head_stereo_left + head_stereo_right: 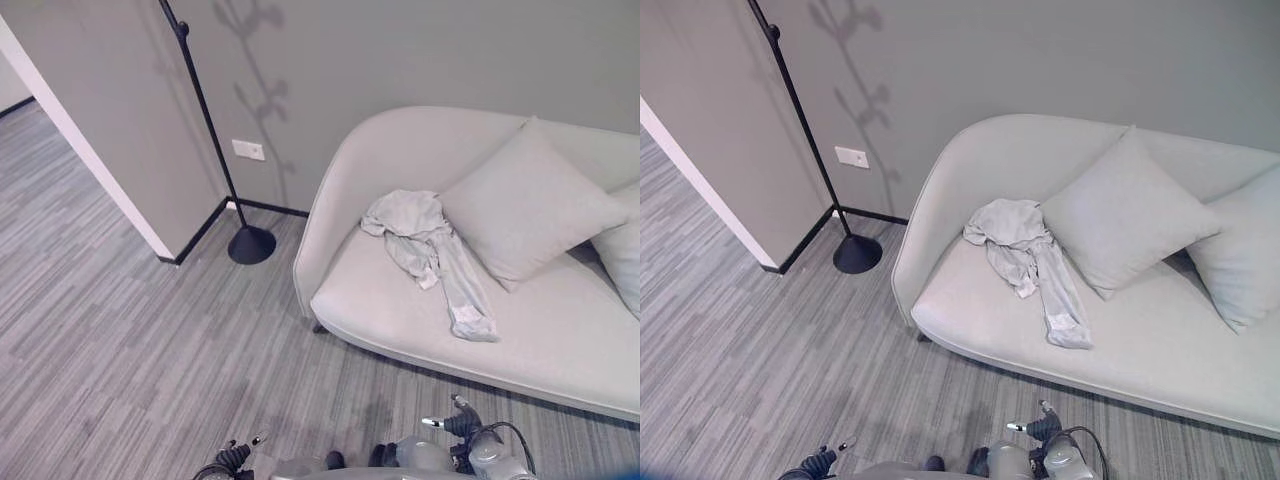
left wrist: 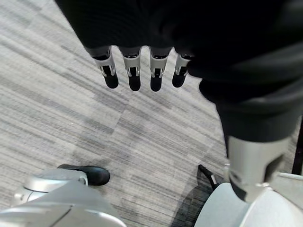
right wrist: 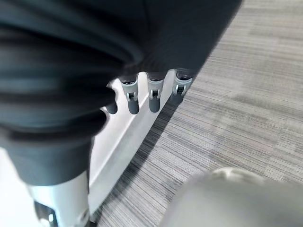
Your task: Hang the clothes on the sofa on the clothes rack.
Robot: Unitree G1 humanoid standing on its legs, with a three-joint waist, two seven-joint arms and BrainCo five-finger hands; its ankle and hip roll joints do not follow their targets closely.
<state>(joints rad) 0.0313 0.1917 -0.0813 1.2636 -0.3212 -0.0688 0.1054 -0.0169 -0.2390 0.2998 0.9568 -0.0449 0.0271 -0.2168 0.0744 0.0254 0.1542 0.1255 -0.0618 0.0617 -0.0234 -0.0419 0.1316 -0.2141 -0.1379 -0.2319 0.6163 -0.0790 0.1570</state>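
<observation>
Garment (image 1: 428, 250): lying crumpled on the sofa (image 1: 560, 340), just beside a cushion (image 1: 530, 205).
Rack (image 1: 215, 150): standing on the floor by the wall, close to the sofa's left end.
Left hand (image 2: 132, 71): hanging over the floor, fingers straight, holding nothing.
Right hand (image 3: 151, 92): hanging near the sofa's edge, fingers relaxed, holding nothing.
</observation>
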